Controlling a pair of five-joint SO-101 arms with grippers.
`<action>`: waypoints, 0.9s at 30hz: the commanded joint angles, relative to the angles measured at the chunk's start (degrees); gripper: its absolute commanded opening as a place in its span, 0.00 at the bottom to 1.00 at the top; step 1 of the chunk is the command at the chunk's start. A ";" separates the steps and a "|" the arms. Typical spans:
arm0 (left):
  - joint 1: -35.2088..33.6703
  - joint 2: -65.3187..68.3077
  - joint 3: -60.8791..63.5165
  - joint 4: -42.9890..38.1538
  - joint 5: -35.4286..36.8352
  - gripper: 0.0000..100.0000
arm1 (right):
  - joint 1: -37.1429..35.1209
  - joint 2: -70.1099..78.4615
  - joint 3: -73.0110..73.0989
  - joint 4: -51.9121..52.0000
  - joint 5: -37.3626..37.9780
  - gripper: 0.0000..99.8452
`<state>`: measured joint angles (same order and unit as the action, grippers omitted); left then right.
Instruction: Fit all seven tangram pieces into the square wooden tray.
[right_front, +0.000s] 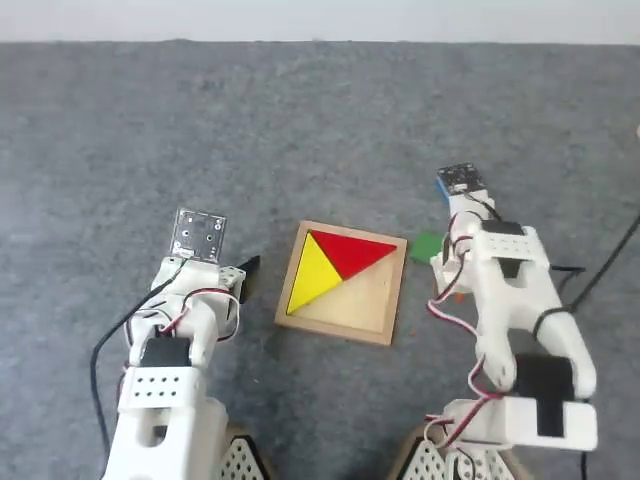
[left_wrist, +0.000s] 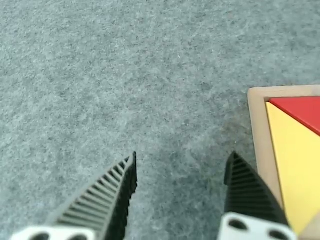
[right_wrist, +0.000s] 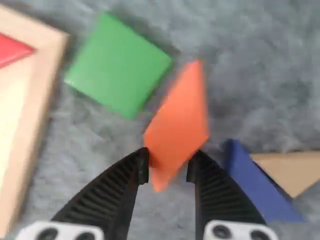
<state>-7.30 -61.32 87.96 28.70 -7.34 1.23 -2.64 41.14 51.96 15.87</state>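
Count of tangram pieces in sight: seven. Two sit in the square wooden tray (right_front: 371, 297) at mid-desk: one large red triangle (right_front: 350, 250) along its far edge and one large yellow triangle (right_front: 312, 276) along its left edge, meeting on a shared side. The rest of the tray floor is bare wood.

Five pieces lie on the grey felt desk (right_front: 300, 130) to the right of the tray:
- one green square (right_wrist: 117, 70), just beside the tray's far right corner, a strip of felt between them
- one orange parallelogram (right_wrist: 177, 125)
- one blue triangle (right_wrist: 250, 182), partly hidden behind a finger
- one tan triangle (right_wrist: 290, 170), lying against the blue one and cut off at the frame edge
- one light blue piece, farther back, partly hidden behind the right wrist's board

Right pincer (right_wrist: 167, 161): fingers clamped on the near corner of the orange parallelogram. In the high view this pincer is hidden under its own arm.

Left pincer (left_wrist: 182, 165): fingers apart, holding nothing, over bare felt just left of the tray's near left corner.

Two circuit boards (right_front: 198, 236), one per wrist; any print on them is too small to read.
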 joint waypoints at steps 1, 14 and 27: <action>0.09 -1.05 -0.40 -1.23 0.26 0.28 | 5.05 0.04 -2.02 -0.75 1.76 0.16; 0.09 -0.97 -0.40 -1.32 0.26 0.28 | 8.13 -4.00 -2.29 -2.59 -0.97 0.16; 0.09 -0.97 -0.40 -1.41 0.26 0.28 | -1.27 -8.22 -6.42 -2.77 -3.52 0.16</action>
<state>-7.30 -61.32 87.96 28.70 -7.34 0.70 -11.60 39.91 50.11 13.41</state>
